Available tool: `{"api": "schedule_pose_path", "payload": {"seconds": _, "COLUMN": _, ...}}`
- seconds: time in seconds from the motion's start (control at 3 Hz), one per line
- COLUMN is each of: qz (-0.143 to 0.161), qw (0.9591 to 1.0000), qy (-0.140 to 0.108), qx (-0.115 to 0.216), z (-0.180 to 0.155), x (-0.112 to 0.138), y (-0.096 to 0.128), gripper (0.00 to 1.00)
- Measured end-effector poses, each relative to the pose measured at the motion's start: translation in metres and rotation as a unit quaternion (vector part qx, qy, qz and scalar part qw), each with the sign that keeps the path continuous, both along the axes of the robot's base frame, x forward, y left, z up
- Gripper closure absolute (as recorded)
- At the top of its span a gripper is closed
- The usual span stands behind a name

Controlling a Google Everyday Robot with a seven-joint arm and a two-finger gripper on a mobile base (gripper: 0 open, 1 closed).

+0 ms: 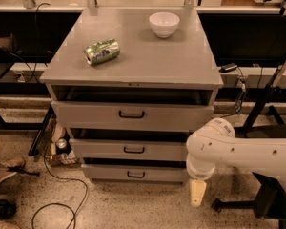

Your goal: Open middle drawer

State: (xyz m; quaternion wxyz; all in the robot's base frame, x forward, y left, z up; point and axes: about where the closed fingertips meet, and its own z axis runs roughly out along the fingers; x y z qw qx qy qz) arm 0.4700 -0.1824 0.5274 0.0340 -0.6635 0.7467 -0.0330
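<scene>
Camera view, hand (197, 193): low by desk (181, 66) right corner; spread or pressed together, cannot tell.
Middle drawer (100, 149): reach left to handle (133, 150), pull straight out.

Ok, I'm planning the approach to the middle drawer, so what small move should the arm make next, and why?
Probably lift the gripper and swing it left toward the black pull handle of the middle drawer. The gripper hangs near the floor beside the lower right corner of the cabinet, pointing down, below and right of that handle and touching nothing.
</scene>
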Motion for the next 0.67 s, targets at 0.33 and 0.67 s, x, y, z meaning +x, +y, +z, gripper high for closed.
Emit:
{"api": "schedule_pose_path", "payload": {"seconds": 0.33, "qz": 0.0, "qw": 1.0, "qy": -0.001, "qx": 0.0, "z": 0.001, "x": 0.0, "y": 0.0, "gripper": 0.0}}
{"api": "schedule_pose_path", "payload": {"seconds": 0.67, "qz": -0.001, "qw": 0.9994, "qy": -0.028, "qx": 0.02, "z": -0.013, "x": 0.02, "y": -0.006, "gripper": 0.0}}
